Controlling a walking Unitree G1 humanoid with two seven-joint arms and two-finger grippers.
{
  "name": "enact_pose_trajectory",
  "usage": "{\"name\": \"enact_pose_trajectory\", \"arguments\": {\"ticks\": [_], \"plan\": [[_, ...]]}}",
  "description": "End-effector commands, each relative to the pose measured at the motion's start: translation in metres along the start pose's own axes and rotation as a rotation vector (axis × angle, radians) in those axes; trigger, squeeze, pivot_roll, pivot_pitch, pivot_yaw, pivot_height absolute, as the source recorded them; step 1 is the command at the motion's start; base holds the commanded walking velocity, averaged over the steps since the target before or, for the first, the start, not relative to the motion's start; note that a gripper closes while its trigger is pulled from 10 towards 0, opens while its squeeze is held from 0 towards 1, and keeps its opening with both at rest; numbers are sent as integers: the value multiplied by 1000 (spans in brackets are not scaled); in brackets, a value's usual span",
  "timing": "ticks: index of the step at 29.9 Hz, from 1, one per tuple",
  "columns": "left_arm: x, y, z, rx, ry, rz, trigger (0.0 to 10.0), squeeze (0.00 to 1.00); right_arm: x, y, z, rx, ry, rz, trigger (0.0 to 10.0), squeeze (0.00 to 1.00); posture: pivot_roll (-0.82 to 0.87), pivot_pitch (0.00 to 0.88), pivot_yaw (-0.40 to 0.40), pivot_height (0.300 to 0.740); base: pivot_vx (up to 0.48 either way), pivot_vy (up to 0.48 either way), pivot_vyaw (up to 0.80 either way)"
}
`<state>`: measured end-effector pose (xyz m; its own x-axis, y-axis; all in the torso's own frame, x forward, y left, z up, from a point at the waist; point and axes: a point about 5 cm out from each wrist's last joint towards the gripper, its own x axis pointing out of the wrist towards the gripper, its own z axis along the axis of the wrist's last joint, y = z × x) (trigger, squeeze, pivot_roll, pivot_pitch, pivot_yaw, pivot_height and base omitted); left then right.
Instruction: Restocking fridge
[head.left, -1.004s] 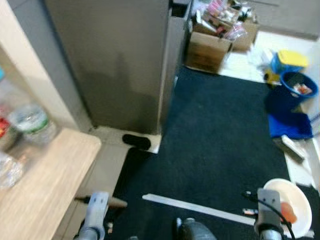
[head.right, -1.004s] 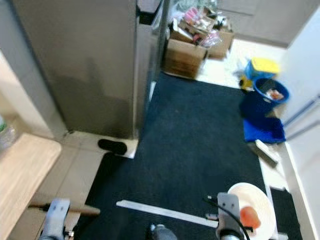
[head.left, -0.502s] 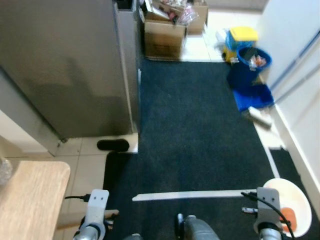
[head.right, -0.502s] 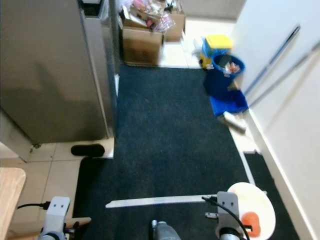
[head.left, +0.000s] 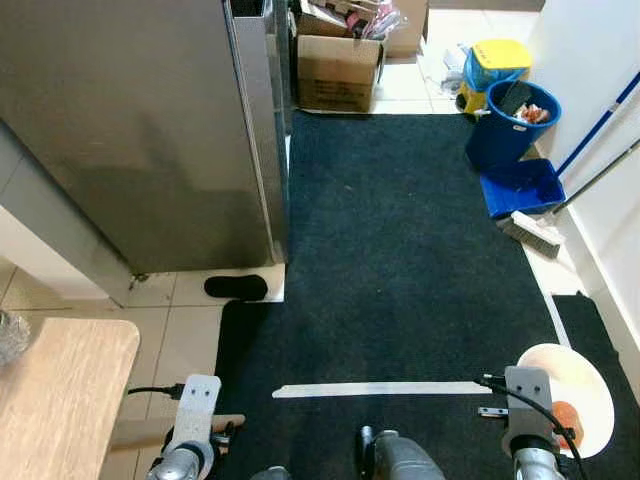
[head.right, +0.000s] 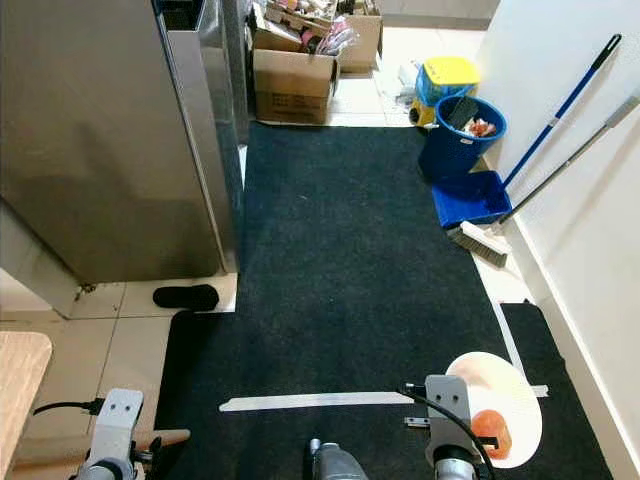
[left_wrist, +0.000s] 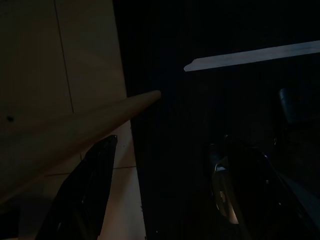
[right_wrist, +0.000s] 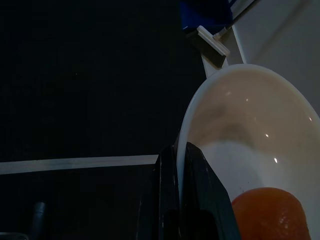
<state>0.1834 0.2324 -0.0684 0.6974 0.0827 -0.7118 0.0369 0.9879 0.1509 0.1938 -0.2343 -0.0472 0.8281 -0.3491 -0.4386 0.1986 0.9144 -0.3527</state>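
Right gripper (right_wrist: 175, 165): clamped on white bowl (right_wrist: 250, 150) rim, lower right of frame.
Orange fruit (right_wrist: 270, 212): inside bowl.
Fridge (head.left: 130, 120): upper left, closed.
Left gripper (left_wrist: 95, 190): fingers spread apart.

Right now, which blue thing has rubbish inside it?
The round blue bucket beside the yellow-lidded box. The flat blue dustpan in front of it looks empty.

Right gripper (right_wrist: 175, 165): low at robot's right side, fingers pinched on a bowl (right_wrist: 250, 150) rim. Left gripper (left_wrist: 150, 165): low at left side, hanging, two fingers (left_wrist: 90, 185) visible, spread apart. Left wrist points roughly down, right wrist is tilted well away from down.
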Motion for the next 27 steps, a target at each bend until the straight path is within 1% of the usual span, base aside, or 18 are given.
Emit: {"name": "enact_pose_trajectory", "arguments": {"ticks": [1, 3, 5, 6, 7, 8, 12, 14, 15, 17, 18, 19, 20, 21, 23, 24, 25, 27], "plan": [[-3, -3, -9, 26, 24, -16, 10000, 0, -2, -4, -4, -1, 3, -14, 10000, 0, -104, 187, -38, 723, 0, 0, 0], [-2, -6, -5, 41, 5, -29, 10000, 0, -2, -4, -4, -5, 0, -13, 10000, 0, -103, 187, -38, 723, 0, 0, 0], [3, -16, 14, 109, -90, -86, 10000, 0, -1, -2, 1, -17, -22, 0, 10000, 0, -102, 186, -39, 723, 0, 0, 0], [3, -16, 14, 109, -90, -86, 10000, 0, -1, -2, 1, -17, -22, 0, 10000, 0, -102, 186, -39, 723, 0, 0, 0], [5, -24, 26, 131, -142, -116, 10000, 0, 0, 1, 4, -24, -38, 11, 10000, 0, -101, 185, -39, 723, 0, 0, 0], [5, -24, 26, 131, -142, -116, 10000, 0, 0, 1, 4, -24, -38, 11, 10000, 0, -101, 185, -39, 723, 0, 0, 0], [7, -31, 39, 144, -194, -147, 10000, 0, 1, 3, 8, -25, -52, 20, 10000, 0, -99, 184, -38, 723, 0, 0, 0], [8, -44, 62, 143, -291, -191, 10000, 0, 4, 7, 15, -12, -72, 27, 10000, 0, -100, 182, -36, 723, 0, 0, 0], [8, -44, 62, 143, -291, -191, 10000, 0, 4, 7, 15, -12, -72, 27, 10000, 0, -100, 182, -36, 723, 0, 0, 0], [6, -60, 81, 171, -381, -261, 10000, 0, 5, 11, 20, -5, -89, 36, 10000, 0, -100, 180, -38, 723, 0, 0, 0], [6, -60, 81, 171, -381, -261, 10000, 0, 5, 11, 20, -5, -89, 36, 10000, 0, -100, 180, -38, 723, 0, 0, 0], [4, -69, 88, 204, -420, -308, 10000, 0, 5, 12, 21, -6, -93, 39, 10000, 0, -100, 179, -38, 723, 0, 0, 0], [0, -81, 96, 228, -463, -386, 10000, 0, 5, 12, 21, -8, -95, 41, 10000, 0, -103, 179, -39, 723, 0, 0, 0], [0, -81, 96, 228, -463, -386, 10000, 0, 5, 12, 21, -8, -95, 41, 10000, 0, -103, 179, -39, 723, 0, 0, 0], [-17, -105, 123, 253, -599, -550, 10000, 0, 5, 11, 20, -13, -96, 41, 10000, 0, -104, 178, -41, 723, 0, 0, 0], [-17, -105, 123, 253, -599, -550, 10000, 0, 5, 11, 20, -13, -96, 41, 10000, 0, -104, 178, -41, 723, 0, 0, 0], [-24, -112, 132, 251, -642, -602, 10000, 0, 5, 10, 20, -14, -96, 40, 10000, 0, -104, 178, -41, 723, 0, 0, 0], [-24, -112, 132, 251, -642, -602, 10000, 0, 5, 10, 20, -14, -96, 40, 10000, 0, -104, 178, -41, 723, 0, 0, 0]]}}
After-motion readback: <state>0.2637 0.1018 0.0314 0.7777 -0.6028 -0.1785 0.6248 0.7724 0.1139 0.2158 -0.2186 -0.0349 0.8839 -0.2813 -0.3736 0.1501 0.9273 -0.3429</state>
